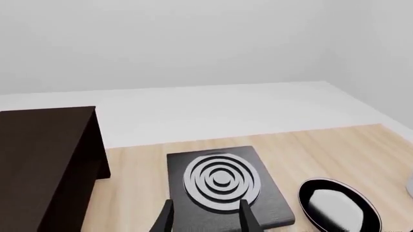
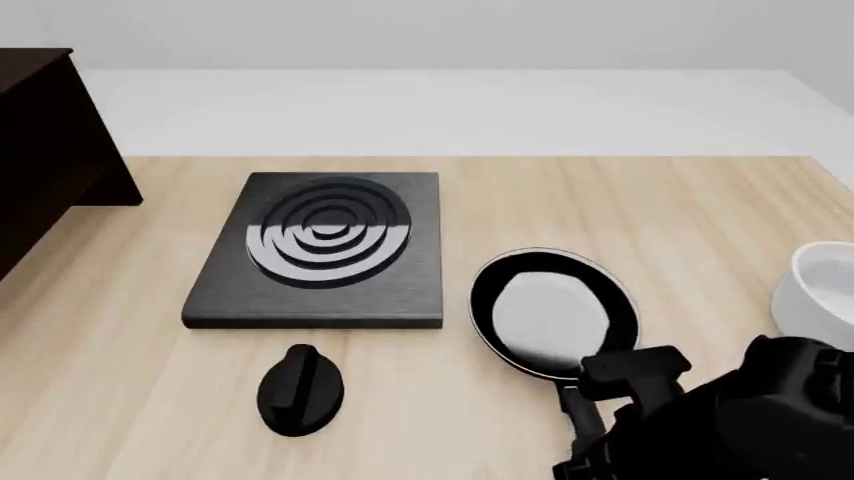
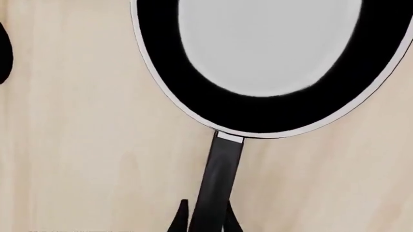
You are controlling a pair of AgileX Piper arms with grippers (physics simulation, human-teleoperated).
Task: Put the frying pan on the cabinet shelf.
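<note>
no readable text, labels, numbers anywhere

Right hand (image 3: 205, 217) low, fingers close together; left hand (image 1: 205, 217) — parted

On the surface (image 2: 134, 330), the stove plate (image 2: 320, 252) lies mid-left; cabinet (image 2: 40, 150) at the far-left corner, frying pan (image 2: 554, 312) right of the plate, knob (image 2: 302, 390) nearer the front edge, bowl (image 2: 821, 290) at the right edge.

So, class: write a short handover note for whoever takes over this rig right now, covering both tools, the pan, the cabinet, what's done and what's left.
Right tool: fingers on either side of the frying pan handle; whether it grips is unclear.
Left tool: open, empty, above the stove plate.
Pan: flat on the table, right of the stove.
Cabinet: far left.
Done: right arm at the handle.
Left: secure grip, lift, carry to the shelf.
</note>
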